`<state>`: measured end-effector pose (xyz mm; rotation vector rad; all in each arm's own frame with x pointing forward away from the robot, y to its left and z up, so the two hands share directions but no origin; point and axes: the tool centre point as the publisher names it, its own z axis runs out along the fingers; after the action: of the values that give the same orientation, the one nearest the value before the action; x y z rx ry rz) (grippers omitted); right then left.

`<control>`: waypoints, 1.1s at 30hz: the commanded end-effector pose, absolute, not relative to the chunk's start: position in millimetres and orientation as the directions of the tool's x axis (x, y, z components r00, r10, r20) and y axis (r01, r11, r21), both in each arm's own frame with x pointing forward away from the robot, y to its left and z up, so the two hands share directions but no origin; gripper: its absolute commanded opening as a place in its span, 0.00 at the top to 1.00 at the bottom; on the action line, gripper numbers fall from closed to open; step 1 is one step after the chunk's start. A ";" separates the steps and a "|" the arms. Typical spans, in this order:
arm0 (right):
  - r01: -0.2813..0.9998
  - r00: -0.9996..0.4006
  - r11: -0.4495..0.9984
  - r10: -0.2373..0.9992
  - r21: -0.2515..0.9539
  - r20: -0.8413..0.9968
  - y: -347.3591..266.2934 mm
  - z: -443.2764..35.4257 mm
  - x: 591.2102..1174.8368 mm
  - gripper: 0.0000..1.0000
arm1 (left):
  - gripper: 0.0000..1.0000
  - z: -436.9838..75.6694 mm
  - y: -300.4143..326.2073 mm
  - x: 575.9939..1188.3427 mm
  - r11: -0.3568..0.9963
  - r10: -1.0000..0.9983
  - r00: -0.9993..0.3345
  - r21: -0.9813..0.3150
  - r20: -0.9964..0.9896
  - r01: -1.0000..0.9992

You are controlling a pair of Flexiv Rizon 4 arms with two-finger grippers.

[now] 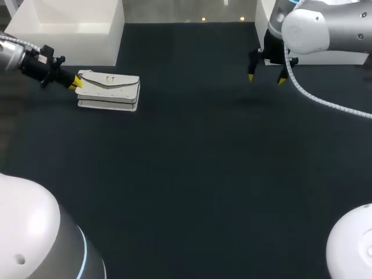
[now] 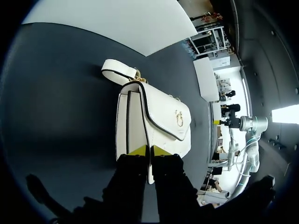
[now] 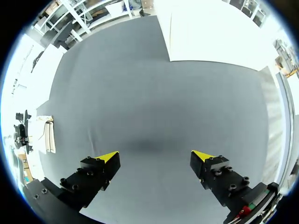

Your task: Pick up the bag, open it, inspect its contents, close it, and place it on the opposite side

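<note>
A white bag (image 1: 108, 90) with black trim and a gold clasp lies flat at the table's far left. My left gripper (image 1: 75, 83) is at its left end. In the left wrist view the yellow tips (image 2: 150, 150) stand almost together, pinching the bag's (image 2: 154, 121) near edge, with its strap loop (image 2: 119, 70) at the far end. Over bare dark table at the far right, my right gripper (image 1: 266, 78) hangs open and holds nothing. From the right wrist view the gripper (image 3: 154, 158) has wide-apart fingers, and the bag (image 3: 48, 135) shows small and far off.
A white box (image 1: 70, 29) stands just behind the bag at the back left. Another white box (image 1: 331, 57) sits at the back right behind my right arm. The dark table (image 1: 192, 174) spreads between the arms.
</note>
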<state>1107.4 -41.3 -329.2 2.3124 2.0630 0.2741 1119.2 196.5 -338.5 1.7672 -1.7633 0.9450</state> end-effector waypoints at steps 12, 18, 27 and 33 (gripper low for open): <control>0.971 0.153 -0.153 0.988 0.184 0.011 -53.5 -316.5 1108.4 0.00 | 1.00 -340.8 267.7 1163.3 -0.048 -0.651 -0.039 -0.092 0.758 -0.995; 0.963 0.186 -0.184 0.983 0.198 0.007 -62.0 -310.0 1108.8 0.00 | 1.00 -336.8 295.6 1163.7 -0.063 -0.663 -0.017 -0.079 0.749 -0.995; 0.959 0.195 -0.187 0.981 0.211 -0.016 -61.8 -305.6 1111.3 0.00 | 1.00 -340.3 321.5 1163.3 -0.066 -0.687 0.010 -0.048 0.727 -0.997; 0.959 0.196 -0.189 0.980 0.211 -0.014 -61.8 -304.8 1111.2 0.00 | 1.00 -340.4 329.8 1161.4 -0.071 -0.702 0.020 -0.043 0.712 -0.997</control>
<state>1111.6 -62.4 -305.4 2.2905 1.8827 0.1886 1153.6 322.1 -339.0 2.0043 -1.7057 1.0486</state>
